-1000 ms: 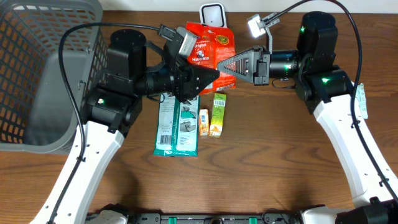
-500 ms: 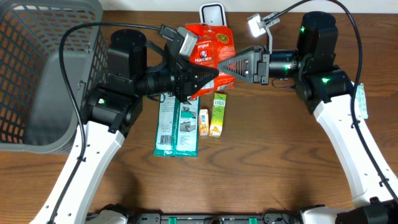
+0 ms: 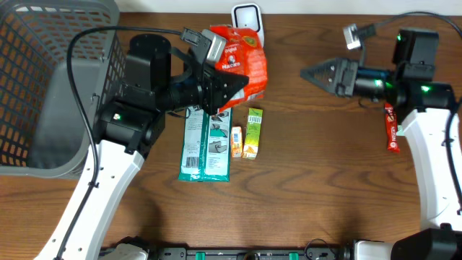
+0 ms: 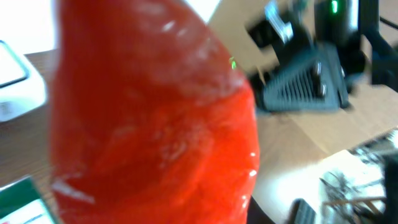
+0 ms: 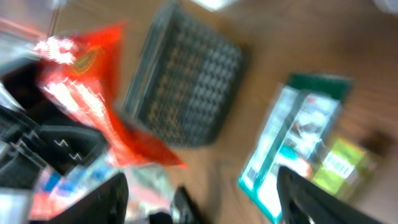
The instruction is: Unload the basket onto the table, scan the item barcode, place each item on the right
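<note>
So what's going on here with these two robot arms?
The left gripper is holding a red snack bag close to a small white scanner at the table's far edge. The right gripper is open and empty, off to the right. Other packets lie on the table, beside a grey basket.

Left hand (image 3: 244, 83) pinched tight; right hand (image 3: 304, 72) seemingly spread, pointing toward it.

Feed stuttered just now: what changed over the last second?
The right gripper let go of the bag, opened and pulled back right. The left gripper still holds the bag near the scanner. The packet, cartons and basket stayed put.
</note>
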Controlling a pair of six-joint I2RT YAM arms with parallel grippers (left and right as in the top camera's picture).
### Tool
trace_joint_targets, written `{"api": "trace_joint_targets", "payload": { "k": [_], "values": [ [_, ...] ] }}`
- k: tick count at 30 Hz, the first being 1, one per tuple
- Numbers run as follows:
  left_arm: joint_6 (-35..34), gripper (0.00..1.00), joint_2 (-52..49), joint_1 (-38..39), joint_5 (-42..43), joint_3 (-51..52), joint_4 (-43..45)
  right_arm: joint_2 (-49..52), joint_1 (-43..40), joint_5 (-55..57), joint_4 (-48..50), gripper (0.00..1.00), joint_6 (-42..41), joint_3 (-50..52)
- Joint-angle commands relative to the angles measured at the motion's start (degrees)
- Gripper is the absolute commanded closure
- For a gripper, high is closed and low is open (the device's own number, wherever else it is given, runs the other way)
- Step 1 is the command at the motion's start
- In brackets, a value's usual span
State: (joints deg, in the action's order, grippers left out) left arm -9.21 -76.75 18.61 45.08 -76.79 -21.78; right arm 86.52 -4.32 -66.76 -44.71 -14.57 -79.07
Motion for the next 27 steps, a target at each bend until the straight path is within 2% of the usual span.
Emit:
{"api": "trace_joint_targets", "payload": {
  "k": [1, 4, 10, 13, 18, 27],
  "values": [
    [1.1, 0.93, 0.0, 0.2, -8.9, -7.5, -2.6, -0.4, -1.4, 15.4, -9.4, 0.25, 14.8, -0.3],
    [4.2, 0.93, -0.6, 1.5, -16.5, -11.3, -5.2, -0.4, -1.0, 26.1, -16.0, 0.21, 15.5, -0.3],
    [13.8, 0.93, -3.7, 9.1, -34.0, -12.5, -5.6, -0.4, 1.3, 37.4, -22.8, 0.01, 15.5, 1.2],
    [18.9, 0.93, -7.1, 12.4, -40.8, -12.5, -3.4, -0.4, 2.6, 40.2, -23.7, 0.01, 15.5, 3.5],
    [25.6, 0.93, -13.9, 13.4, -46.3, -12.5, 5.5, -0.4, 3.6, 40.4, -23.2, 0.01, 15.5, 8.6],
    [33.4, 0.93, -25.4, 10.4, -46.2, -12.5, 24.0, -0.4, 3.6, 40.4, -21.0, 0.01, 14.3, 16.2]
  ]
}}
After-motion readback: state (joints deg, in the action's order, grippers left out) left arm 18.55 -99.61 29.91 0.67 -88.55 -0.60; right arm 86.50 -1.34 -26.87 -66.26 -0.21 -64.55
